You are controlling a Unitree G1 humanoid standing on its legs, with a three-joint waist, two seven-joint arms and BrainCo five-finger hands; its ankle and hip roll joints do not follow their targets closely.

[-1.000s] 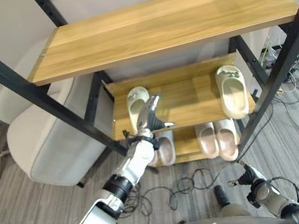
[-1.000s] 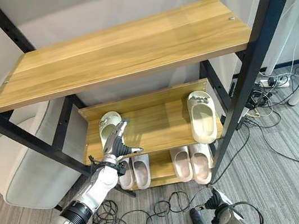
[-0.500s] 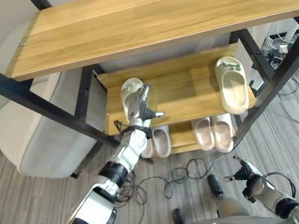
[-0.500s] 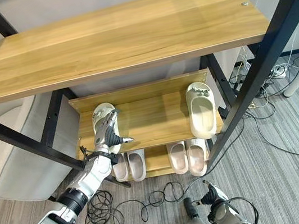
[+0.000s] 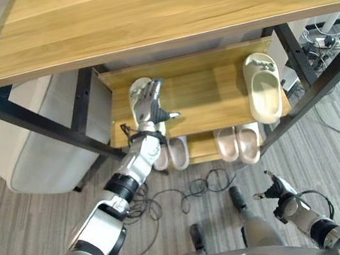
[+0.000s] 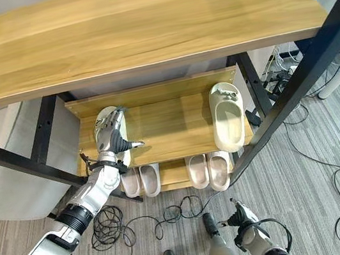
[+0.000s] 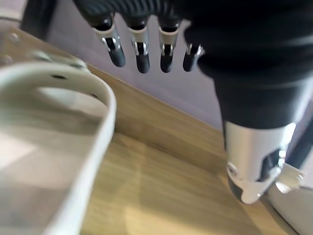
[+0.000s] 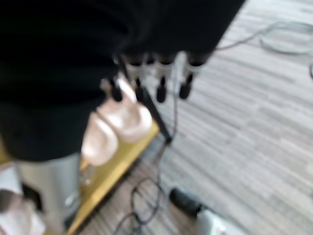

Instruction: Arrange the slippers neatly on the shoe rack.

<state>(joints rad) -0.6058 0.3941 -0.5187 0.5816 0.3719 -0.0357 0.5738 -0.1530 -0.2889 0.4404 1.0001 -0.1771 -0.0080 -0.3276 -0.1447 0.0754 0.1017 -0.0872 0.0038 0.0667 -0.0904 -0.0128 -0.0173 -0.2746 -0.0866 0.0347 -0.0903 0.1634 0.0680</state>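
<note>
Our left hand (image 5: 148, 105) hovers with straight fingers, holding nothing, over the cream moulded foam slipper (image 5: 139, 94) at the middle wooden shelf's (image 5: 201, 97) left end; it looks light, flexible, best gripped by its strap. Its mate (image 5: 262, 85) lies far right. Two pink slipper pairs (image 5: 238, 142) sit below. Our right hand (image 5: 275, 189) hangs low, relaxed, empty.

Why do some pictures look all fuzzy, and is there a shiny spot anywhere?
Right wrist view: everything is smeared, the right robot hand and the pink slippers alike. Left wrist view: the cream slipper up close is soft. Left eye view: sharp, with pale glare on the top shelf.
</note>
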